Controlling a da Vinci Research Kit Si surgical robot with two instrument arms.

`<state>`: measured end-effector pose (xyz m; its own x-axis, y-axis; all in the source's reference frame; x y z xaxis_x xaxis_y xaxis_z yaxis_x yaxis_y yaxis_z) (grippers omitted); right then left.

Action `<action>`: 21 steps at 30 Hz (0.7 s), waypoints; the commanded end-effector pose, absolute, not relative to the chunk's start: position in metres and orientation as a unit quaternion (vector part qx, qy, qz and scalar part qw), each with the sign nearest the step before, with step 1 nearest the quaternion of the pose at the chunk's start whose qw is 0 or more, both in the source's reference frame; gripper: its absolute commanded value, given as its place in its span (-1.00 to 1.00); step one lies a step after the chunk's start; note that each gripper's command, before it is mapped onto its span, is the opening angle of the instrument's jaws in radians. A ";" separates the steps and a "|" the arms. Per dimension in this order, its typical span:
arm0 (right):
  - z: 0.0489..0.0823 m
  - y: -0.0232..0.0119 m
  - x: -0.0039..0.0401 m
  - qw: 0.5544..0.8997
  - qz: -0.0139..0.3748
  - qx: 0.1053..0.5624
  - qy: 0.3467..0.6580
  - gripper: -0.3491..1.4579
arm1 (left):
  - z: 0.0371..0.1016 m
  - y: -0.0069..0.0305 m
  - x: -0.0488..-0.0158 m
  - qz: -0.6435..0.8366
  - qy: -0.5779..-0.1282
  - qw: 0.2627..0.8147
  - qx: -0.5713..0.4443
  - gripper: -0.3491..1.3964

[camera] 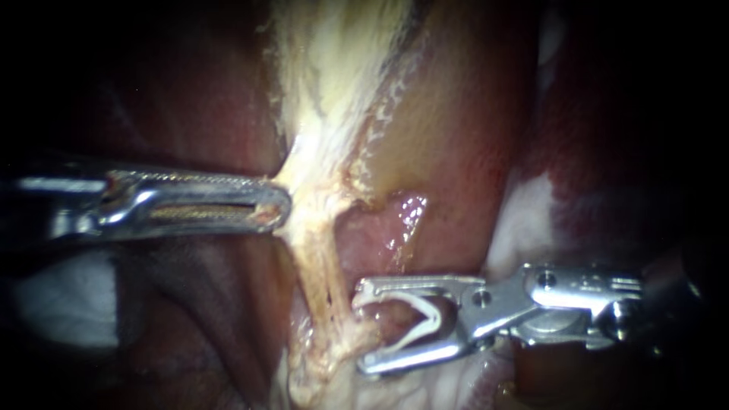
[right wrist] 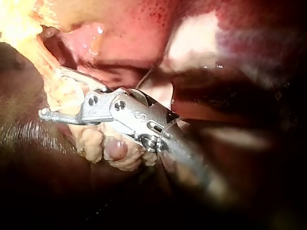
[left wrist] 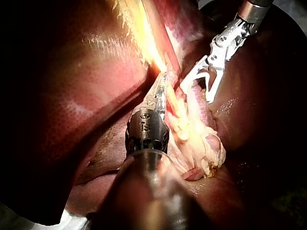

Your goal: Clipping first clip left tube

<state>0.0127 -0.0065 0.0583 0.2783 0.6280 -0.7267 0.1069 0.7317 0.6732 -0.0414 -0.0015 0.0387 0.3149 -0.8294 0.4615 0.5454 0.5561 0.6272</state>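
So at this point the pale tube (camera: 323,266) ran as a stringy, yellowish strand down out of the wide band of pale fatty tissue (camera: 326,91), and basically everything was lined up around it. The left instrument (camera: 282,206) came in flat on one side of the tube, near its upper end where it met the fatty band. Its long slotted jaws lay pressed together, and as far as I could tell the tips were clamped on the edge of that pale tissue rather than just resting against it. The right instrument (camera: 366,328) sat on the opposite side of the tube, further down its length, with its jaws spread wide and a white clip (camera: 425,315) seated between them. The clip was V-shaped, its two legs touching the two jaws and its bend deep in the throat. The jaw tips pointed straight at the tube and reached just beside it. The lumpy tissue at the tube's lower end seemed to nudge into the mouth, but the strand itself wasn't between the jaws. Honestly I couldn't tell from the endoscope which tube this was, left or right. In the left wrist view the tube lay between the two instruments, with the shiny dark red liver (left wrist: 86,96) spreading away beyond the left one.
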 end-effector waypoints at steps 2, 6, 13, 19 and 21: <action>0.0585 -0.0066 0.0131 0.732 0.179 0.322 0.573 0.05 | 0.0387 -0.0015 -0.0415 -0.435 -0.392 0.790 0.181 -1.00; 0.0590 -0.0068 0.0137 0.732 0.177 0.323 0.573 0.05 | 0.0386 -0.0016 -0.0415 -0.435 -0.392 0.790 0.181 -1.00; 0.0599 -0.0065 0.0143 0.733 0.177 0.322 0.573 0.05 | 0.0382 -0.0018 -0.0416 -0.436 -0.391 0.790 0.180 -1.00; 0.0610 -0.0065 0.0151 0.733 0.177 0.321 0.573 0.05 | 0.0379 -0.0019 -0.0418 -0.437 -0.391 0.790 0.180 -1.00; 0.0613 -0.0065 0.0155 0.733 0.176 0.321 0.574 0.05 | 0.0378 -0.0020 -0.0419 -0.437 -0.391 0.790 0.179 -1.00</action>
